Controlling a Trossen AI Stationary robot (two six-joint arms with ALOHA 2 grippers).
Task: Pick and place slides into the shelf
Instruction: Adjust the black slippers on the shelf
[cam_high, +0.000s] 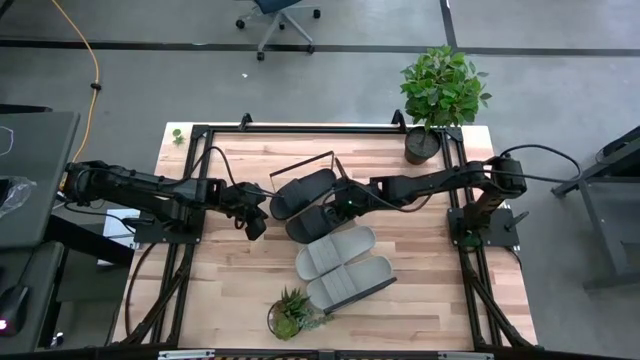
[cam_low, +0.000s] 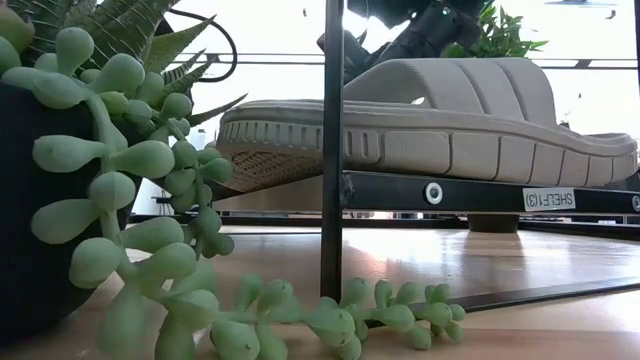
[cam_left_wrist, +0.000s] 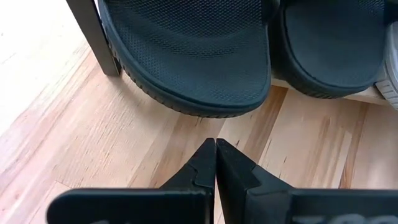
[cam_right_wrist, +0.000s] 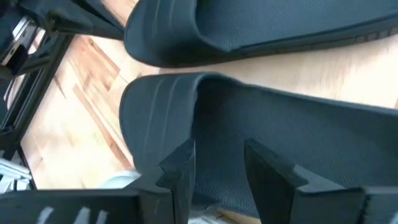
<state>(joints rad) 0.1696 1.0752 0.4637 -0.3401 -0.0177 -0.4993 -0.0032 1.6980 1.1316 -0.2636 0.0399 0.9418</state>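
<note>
Four slides are lying in a row across the middle of the wooden surface (cam_high: 230, 270), sitting on the shelf (cam_high: 300, 163), a light board with thin black rod ends. The two black slides are at the far end of the row: the far black slide (cam_high: 302, 191) and the near black slide (cam_high: 318, 221) are lying side by side, a narrow gap between them. The two grey slides are following on the near side, the upper grey slide (cam_high: 336, 251) just beside the near black slide and the lower grey slide (cam_high: 350, 282) nearest the front edge.

The right gripper (cam_high: 345, 203) is reaching in from the right and hanging over the near black slide, its fingers (cam_right_wrist: 177, 163) standing apart above the sole with nothing between them (the strap is lying just ahead of the fingertips in the right wrist view).

The left gripper (cam_high: 256, 222) is waiting just left of the black slides, low over the bare wood, its fingers (cam_left_wrist: 204, 163) clenched together and empty, apart from the far black slide's rounded end.

A potted plant (cam_high: 440, 95) is standing at the far right corner, and a small succulent (cam_high: 290, 312) is sitting at the near edge, close to the lower grey slide.
</note>
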